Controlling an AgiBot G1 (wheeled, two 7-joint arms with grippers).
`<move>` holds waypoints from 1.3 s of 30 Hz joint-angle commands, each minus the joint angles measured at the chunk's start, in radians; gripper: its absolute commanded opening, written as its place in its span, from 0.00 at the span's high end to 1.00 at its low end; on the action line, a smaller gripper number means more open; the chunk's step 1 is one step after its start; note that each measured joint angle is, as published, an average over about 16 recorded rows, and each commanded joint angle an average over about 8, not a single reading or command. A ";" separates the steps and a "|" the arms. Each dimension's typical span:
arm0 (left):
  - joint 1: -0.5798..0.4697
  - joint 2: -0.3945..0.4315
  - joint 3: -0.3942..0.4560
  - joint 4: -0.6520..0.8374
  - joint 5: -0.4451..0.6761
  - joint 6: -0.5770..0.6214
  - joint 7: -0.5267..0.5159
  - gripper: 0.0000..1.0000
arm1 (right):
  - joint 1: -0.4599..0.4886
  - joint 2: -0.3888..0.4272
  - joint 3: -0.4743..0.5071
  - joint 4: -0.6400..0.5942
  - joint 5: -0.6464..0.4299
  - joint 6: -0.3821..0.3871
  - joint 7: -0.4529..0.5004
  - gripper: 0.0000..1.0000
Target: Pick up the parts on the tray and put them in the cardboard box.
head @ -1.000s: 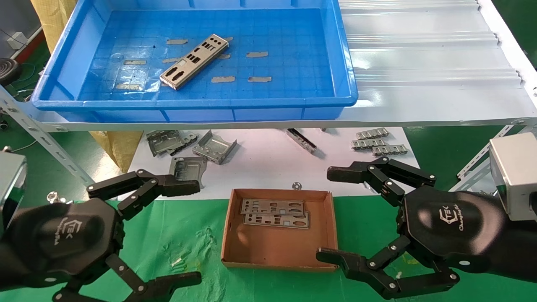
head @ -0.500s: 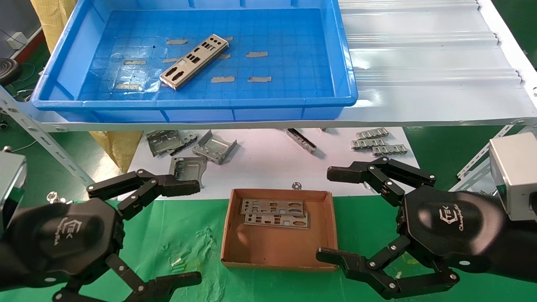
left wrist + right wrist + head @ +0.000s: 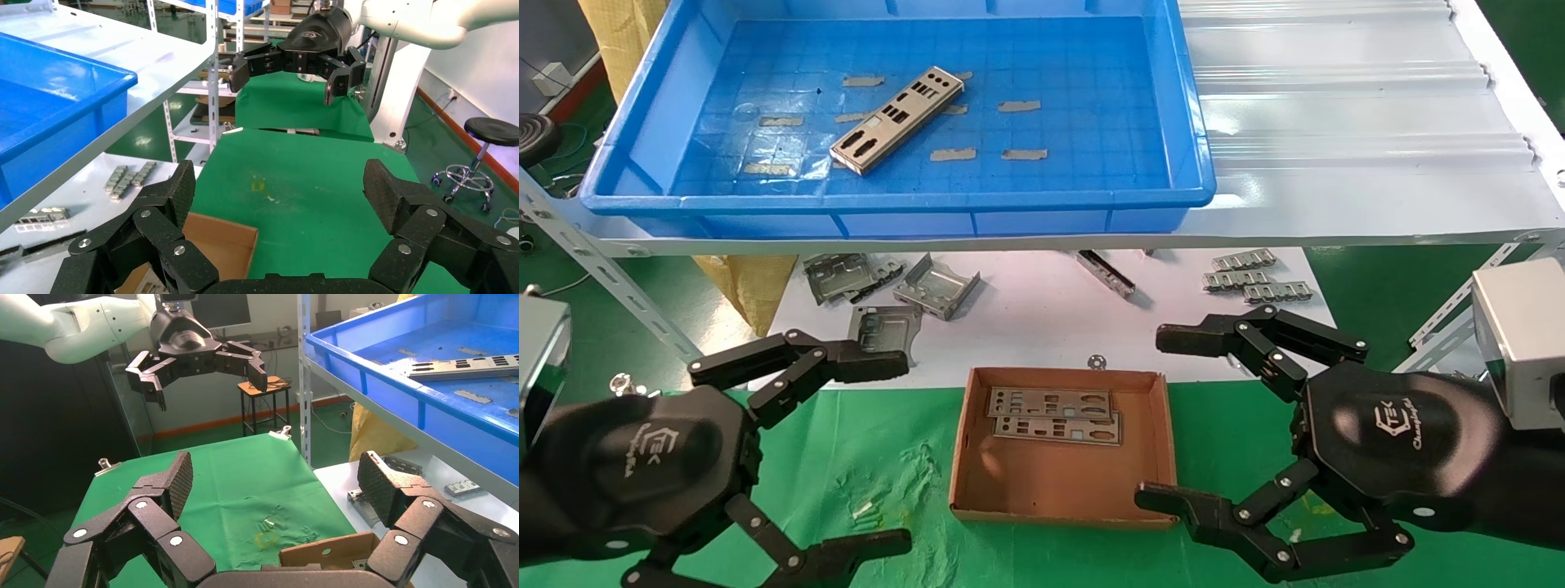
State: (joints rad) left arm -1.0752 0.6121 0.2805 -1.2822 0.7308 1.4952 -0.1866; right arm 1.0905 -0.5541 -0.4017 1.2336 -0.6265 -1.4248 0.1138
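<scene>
The black left hand (image 3: 842,453) and black right hand (image 3: 1173,416) hang released, fingers spread, on either side of the shallow brown cardboard box (image 3: 1152,457) on the green desk (image 3: 895,445). Two perforated silver-grey metal plates (image 3: 1054,415) lie inside, seemingly overlapping. A third plate (image 3: 897,119) lies diagonally in the bright-blue plastic tray (image 3: 1185,114) on the shelf above.

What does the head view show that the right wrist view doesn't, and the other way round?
Only the head view shows two plates lying inside the cardboard box. Only the right wrist view shows a stool beyond the green cloth. Both show the blue tray holding one plate, and the open left gripper and right gripper.
</scene>
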 commanded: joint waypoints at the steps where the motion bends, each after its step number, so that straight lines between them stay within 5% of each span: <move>1: 0.000 0.000 0.000 0.000 0.000 0.000 0.000 0.00 | 0.000 0.000 0.000 0.000 0.000 0.000 0.000 0.00; 39: 0.000 0.000 0.000 0.000 0.000 0.000 0.000 0.00 | 0.000 0.000 0.000 0.000 0.000 0.000 0.000 0.00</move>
State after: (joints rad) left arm -1.0752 0.6121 0.2805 -1.2822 0.7308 1.4952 -0.1866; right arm 1.0905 -0.5541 -0.4017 1.2336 -0.6265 -1.4248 0.1138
